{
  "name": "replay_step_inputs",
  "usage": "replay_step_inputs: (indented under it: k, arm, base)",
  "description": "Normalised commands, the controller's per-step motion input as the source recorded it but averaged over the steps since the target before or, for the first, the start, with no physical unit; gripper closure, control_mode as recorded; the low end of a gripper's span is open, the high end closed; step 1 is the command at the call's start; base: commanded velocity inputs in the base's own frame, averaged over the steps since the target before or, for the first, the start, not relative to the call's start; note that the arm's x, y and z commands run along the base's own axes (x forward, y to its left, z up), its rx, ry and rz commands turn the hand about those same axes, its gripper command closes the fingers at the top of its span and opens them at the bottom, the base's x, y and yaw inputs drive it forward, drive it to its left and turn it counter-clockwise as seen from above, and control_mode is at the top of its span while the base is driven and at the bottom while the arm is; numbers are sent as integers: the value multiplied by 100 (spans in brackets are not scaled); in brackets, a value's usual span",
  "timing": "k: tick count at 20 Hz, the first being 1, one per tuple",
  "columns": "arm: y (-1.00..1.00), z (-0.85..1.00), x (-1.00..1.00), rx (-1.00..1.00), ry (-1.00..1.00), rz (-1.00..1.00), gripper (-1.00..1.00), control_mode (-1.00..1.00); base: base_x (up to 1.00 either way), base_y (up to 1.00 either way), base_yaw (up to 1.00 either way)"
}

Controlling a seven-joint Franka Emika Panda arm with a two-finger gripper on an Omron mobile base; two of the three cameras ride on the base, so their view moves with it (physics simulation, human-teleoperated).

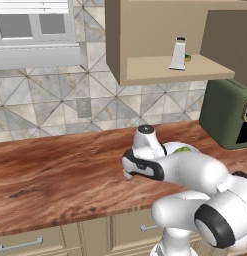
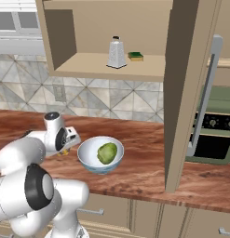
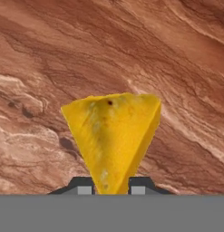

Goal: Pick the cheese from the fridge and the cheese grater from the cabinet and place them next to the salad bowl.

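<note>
The jaws are closed on the cheese: in the hand view the yellow-orange wedge stands between the two dark finger tips, its narrow point pinched between them and its wide end pointing away from the hand, over the reddish wood-grain table. In that view the wedge shows some darker specks near its broad edge. Whether the cheese touches the table or hangs just above it I cannot tell.

In the right base view the gripper is low over the table, just beside the salad bowl on the bowl's left, and a small bit of yellow shows under the hand. The bowl holds a green lettuce ball and stands on the table in front of the tiled wall.

The cheese grater stands upright on the shelf of the open tan cabinet, above and well apart from the bowl, with a flat green-and-yellow block near it on the same shelf. In the left base view the grater appears on that shelf, above the arm.
</note>
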Motion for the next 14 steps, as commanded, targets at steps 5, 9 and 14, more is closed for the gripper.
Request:
replay_step_inputs:
  k: [5,9,14]
  arm:
    - [-3,-15,3,0,0,9,100,-100]
    - [0,-8,11,0,0,6,100,-100]
    - [0,-1,12,0,3,2,100,-100]
  base:
    - [0,0,0]
    - [0,0,0]
    - [0,0,0]
